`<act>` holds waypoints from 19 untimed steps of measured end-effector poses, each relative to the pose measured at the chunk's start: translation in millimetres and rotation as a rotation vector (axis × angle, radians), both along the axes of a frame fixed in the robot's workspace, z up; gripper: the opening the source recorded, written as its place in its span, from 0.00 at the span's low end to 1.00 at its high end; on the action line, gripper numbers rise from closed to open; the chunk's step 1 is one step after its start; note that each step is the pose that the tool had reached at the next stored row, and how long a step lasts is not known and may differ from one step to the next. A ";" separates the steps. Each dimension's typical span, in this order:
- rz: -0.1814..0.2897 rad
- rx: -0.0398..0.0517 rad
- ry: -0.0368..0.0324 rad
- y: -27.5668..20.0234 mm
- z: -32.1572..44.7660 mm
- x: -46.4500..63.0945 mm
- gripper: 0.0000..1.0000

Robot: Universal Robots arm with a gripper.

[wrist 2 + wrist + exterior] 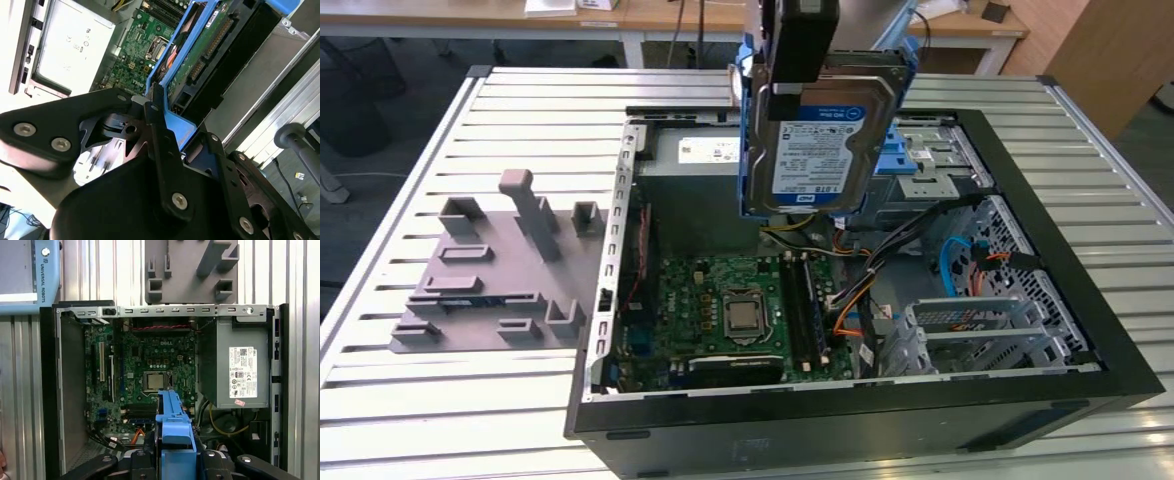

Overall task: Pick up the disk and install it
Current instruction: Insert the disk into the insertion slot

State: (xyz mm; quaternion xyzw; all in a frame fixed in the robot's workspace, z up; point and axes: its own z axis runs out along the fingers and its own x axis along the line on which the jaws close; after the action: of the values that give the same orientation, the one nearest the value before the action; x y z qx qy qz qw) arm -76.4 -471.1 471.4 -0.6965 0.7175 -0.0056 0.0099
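disk (821, 150): silver metal, glossy white paper label, smooth blue plastic rails | table (427, 400): ribbed pale metal, satin | fixture block (480, 290): matt grey plastic | computer case (854, 435): matt black

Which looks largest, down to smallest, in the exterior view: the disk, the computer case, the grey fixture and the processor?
1. computer case
2. grey fixture and disk: they look much alike in size. The disk hangs raised, seemingly nearer the camera, so I leave them unranked.
3. processor
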 end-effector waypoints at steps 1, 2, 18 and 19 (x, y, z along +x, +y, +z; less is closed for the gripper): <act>0.000 0.0000 -0.0003 -0.2 -0.2 0.9 0.36; 0.000 0.0000 -0.0006 -0.4 -0.5 1.8 0.36; 0.000 0.0000 -0.0027 -11.2 -5.4 20.4 0.36; 0.000 0.0000 -0.0027 -13.6 -5.6 20.9 0.36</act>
State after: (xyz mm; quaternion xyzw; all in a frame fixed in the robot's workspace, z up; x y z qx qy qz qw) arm -55.5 -484.7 465.8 -0.6965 0.7174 -0.0066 0.0108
